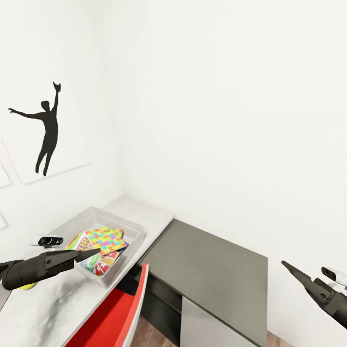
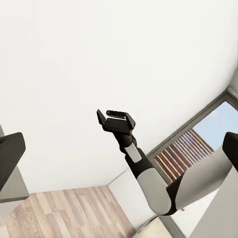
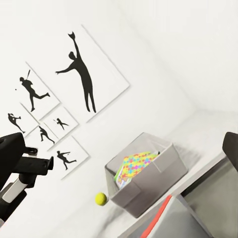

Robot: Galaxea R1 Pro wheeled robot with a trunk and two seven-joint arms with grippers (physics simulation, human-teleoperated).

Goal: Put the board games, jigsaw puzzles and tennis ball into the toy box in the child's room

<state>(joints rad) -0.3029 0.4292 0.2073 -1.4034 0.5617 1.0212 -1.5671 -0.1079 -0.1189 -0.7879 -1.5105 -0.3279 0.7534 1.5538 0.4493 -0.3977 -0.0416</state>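
The grey toy box (image 1: 135, 230) stands on the pale table (image 1: 53, 308) against the wall. Inside it lie a colourful jigsaw puzzle (image 1: 107, 239) and the SKIP-BO board game (image 1: 85, 242), partly overlapped; the box (image 3: 157, 174) and puzzle (image 3: 136, 163) also show in the right wrist view. The tennis ball (image 3: 101, 198) rests on the table beside the box, half hidden under my left arm in the head view (image 1: 28, 286). My left gripper (image 1: 94, 252) hovers open and empty short of the box. My right gripper (image 1: 289, 269) is open and empty, far right (image 2: 115, 120). The bed is out of view.
A red chair (image 1: 115, 313) stands at the table's front edge. A lower dark cabinet (image 1: 207, 270) adjoins the table on the right. Silhouette posters (image 1: 46, 130) hang on the white wall. Wood floor (image 2: 64, 213) and a window (image 2: 218, 124) lie behind my right arm.
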